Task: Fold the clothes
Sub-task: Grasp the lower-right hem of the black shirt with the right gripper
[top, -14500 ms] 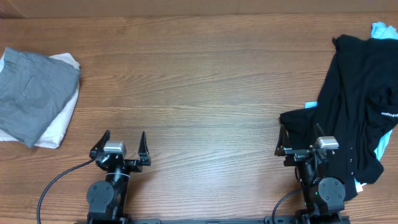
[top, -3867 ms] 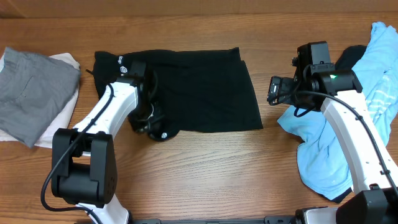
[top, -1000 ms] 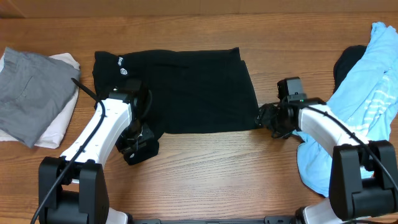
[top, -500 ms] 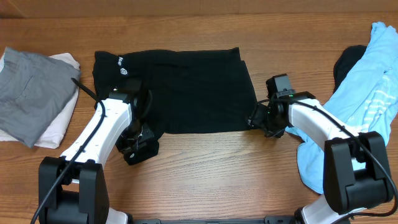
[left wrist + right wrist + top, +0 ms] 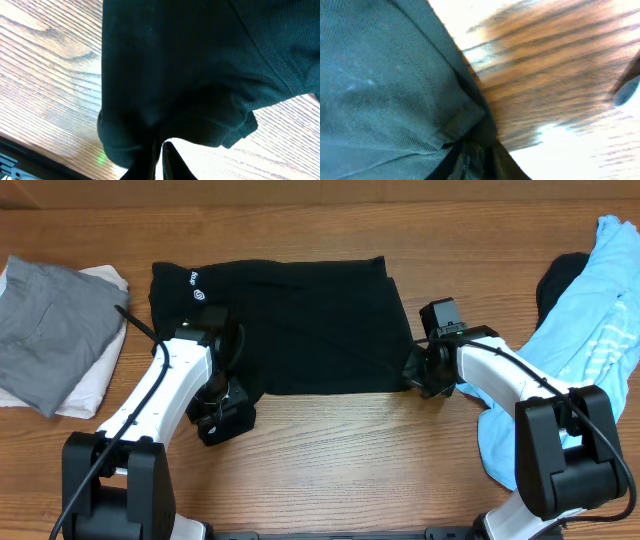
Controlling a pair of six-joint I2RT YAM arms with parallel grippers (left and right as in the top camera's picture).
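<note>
The black shirt [image 5: 300, 325] lies spread flat on the table's middle, with white logo lettering [image 5: 195, 285] near its far left corner. My left gripper [image 5: 222, 420] sits at the shirt's near left corner, where a bunched flap hangs over the wood. In the left wrist view the left gripper [image 5: 161, 150] is shut with black fabric [image 5: 175, 75] pinched in it. My right gripper [image 5: 413, 370] is at the near right corner. The right wrist view shows that gripper [image 5: 472, 155] closing on the shirt's hem [image 5: 465, 117]. A light blue striped shirt [image 5: 585, 320] lies crumpled at the right.
A folded grey garment [image 5: 50, 330] rests on a white one [image 5: 95, 385] at the left edge. Another dark cloth [image 5: 558, 280] peeks from under the blue shirt. Bare wooden table [image 5: 330, 460] runs along the front between the two arm bases.
My right gripper slid left onto the black shirt's near right corner and its jaws are closing on the hem. The left arm came down and gripped the shirt, which earlier lay in the pile at the right.
</note>
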